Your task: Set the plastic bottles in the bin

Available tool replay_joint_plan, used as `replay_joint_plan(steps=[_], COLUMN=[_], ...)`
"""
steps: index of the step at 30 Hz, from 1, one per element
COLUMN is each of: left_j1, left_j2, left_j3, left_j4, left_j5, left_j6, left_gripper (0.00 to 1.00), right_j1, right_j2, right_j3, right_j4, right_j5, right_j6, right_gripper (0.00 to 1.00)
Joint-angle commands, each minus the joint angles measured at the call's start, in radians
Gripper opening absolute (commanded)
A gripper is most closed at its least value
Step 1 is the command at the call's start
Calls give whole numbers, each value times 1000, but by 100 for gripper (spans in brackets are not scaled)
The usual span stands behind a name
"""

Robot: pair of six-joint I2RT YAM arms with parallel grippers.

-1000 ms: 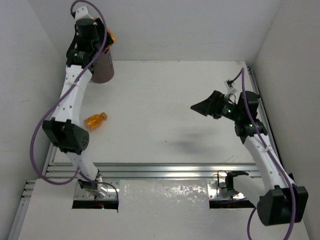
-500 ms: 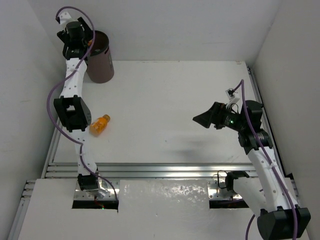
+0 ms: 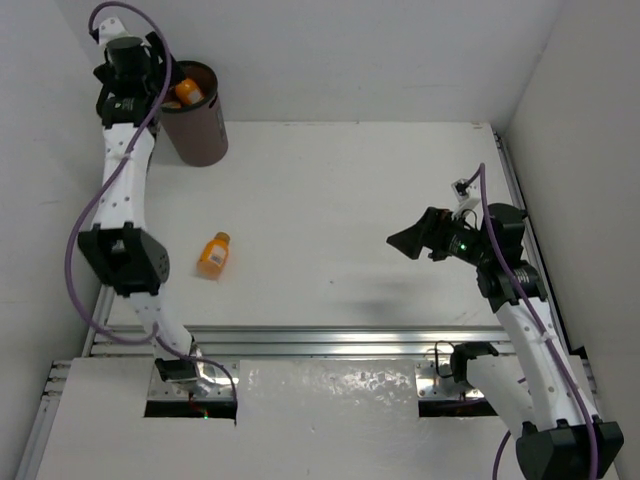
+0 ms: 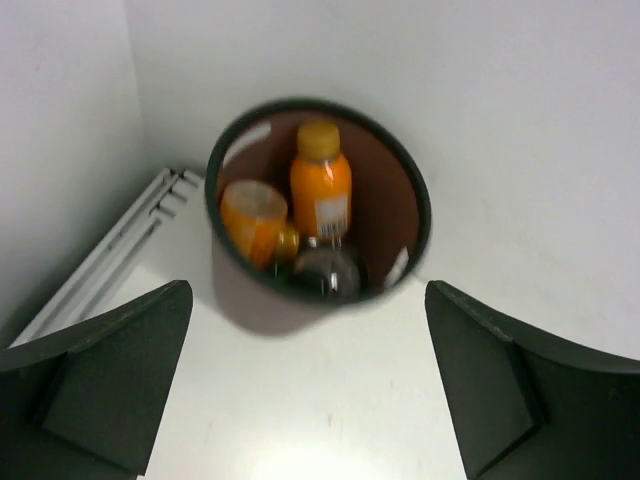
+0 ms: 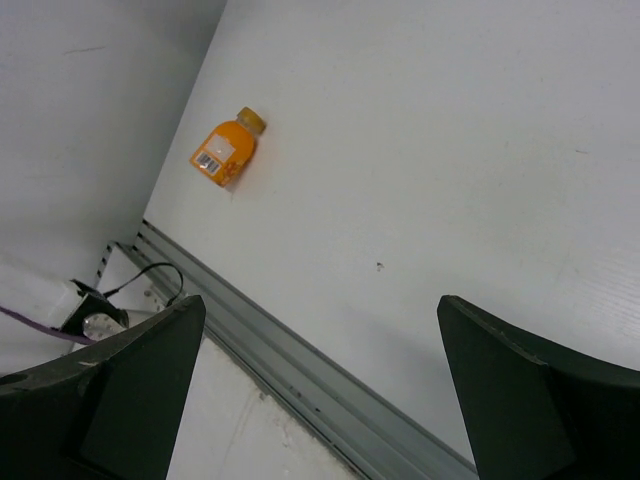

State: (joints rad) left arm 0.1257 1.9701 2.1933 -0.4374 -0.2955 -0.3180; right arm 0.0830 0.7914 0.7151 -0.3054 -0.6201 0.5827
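Top external view shows 1 small orange plastic bottle [image 3: 213, 256] lying on its side on the white table [image 3: 350, 200], in the left half and well apart from the tall dark brown round bin [image 3: 207, 140] in the far left corner. Its long axis runs roughly near to far, with the yellow cap toward the back wall [image 3: 350, 60] and tipped slightly right. Left wrist view looks down into the bin, where 2 orange bottles [image 4: 320, 190] and 1 dark-capped clear bottle [image 4: 325, 272] rest; anything beneath them is hidden. The left gripper [image 4: 306, 290] hangs high beside the bin, jaws spread wide with nothing between them. From it the orange plastic bottle lies back toward the table's near edge, close to the left arm's elbow [image 3: 115, 258], so the left arm looks the nearer one. A grasp would likely want the jaws turned crosswise to that near-far axis. The right gripper [image 3: 403, 240] hovers over the right half, jaws likewise wide and empty, well apart from the bottle.
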Motion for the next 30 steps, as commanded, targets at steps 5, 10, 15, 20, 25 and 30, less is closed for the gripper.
replay_joint_plan(steps=[5, 10, 15, 20, 25, 30], left_j1=[-231, -327, -327, -327, -327, -340], left_j2=[-426, -499, -533, -496, -435, -360], left_j3=[-556, -878, -986, -1014, -1082, -1145], left_j4=[-331, -428, -413, -377, -314, -248], left_j5=[117, 90, 85, 133, 170, 142], left_j6=[26, -25, -50, -49, -62, -115], left_gripper=[100, 100, 100, 100, 100, 99], right_j1=[4, 8, 8, 6, 6, 6], right_j2=[17, -4, -15, -15, -9, 0], right_j3=[49, 23, 14, 12, 4, 0], right_j4=[-35, -37, -29, -23, -11, 0], right_j5=[-64, -112, -127, -139, -139, -142], right_j6=[-67, -78, -83, -84, -83, -75], right_gripper=[99, 99, 99, 99, 99, 99])
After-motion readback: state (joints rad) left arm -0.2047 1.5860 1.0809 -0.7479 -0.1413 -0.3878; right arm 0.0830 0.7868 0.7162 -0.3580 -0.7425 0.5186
